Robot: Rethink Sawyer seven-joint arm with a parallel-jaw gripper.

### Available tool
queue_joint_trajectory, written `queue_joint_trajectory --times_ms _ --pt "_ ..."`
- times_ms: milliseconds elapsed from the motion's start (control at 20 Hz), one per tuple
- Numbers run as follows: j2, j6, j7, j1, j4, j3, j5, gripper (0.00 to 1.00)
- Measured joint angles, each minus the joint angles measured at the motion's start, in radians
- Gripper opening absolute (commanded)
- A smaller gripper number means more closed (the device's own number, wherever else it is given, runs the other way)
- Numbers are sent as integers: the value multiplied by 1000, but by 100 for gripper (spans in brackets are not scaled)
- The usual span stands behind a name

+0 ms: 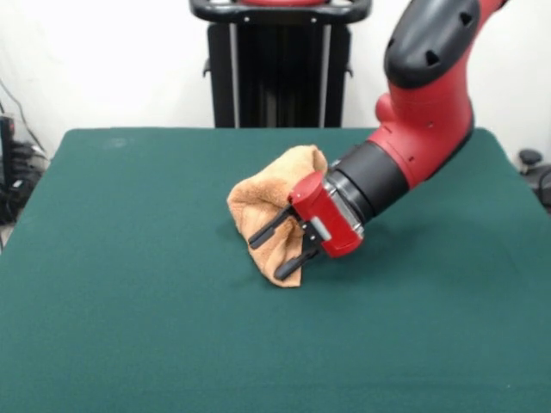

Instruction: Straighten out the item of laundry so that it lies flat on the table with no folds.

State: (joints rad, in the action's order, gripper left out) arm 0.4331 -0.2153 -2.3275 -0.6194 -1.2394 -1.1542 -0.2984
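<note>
The light orange-tan towel (263,202) sits crumpled in a raised heap near the middle of the dark green table (129,284). Folds run across it and one corner points down toward the near side. My gripper (271,255) reaches in low from the right, tilted nearly level. Its two black fingers (261,236) are spread apart and lie against the towel's near right side, with towel cloth showing between them. No label or stripes show from here.
The red and black arm (413,146) slants down from the upper right over the table's far right part. The black pedestal (280,64) stands behind the far edge. Cables and dark gear lie off the table's left edge (13,172).
</note>
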Motion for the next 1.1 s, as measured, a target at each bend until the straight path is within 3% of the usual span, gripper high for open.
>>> queue_joint_trajectory --times_ms 600,650,1100 --pt "-5 84 0 33 0 11 130 100" --pt "-5 95 0 43 0 14 156 0" --pt "-15 117 0 53 5 47 222 0"
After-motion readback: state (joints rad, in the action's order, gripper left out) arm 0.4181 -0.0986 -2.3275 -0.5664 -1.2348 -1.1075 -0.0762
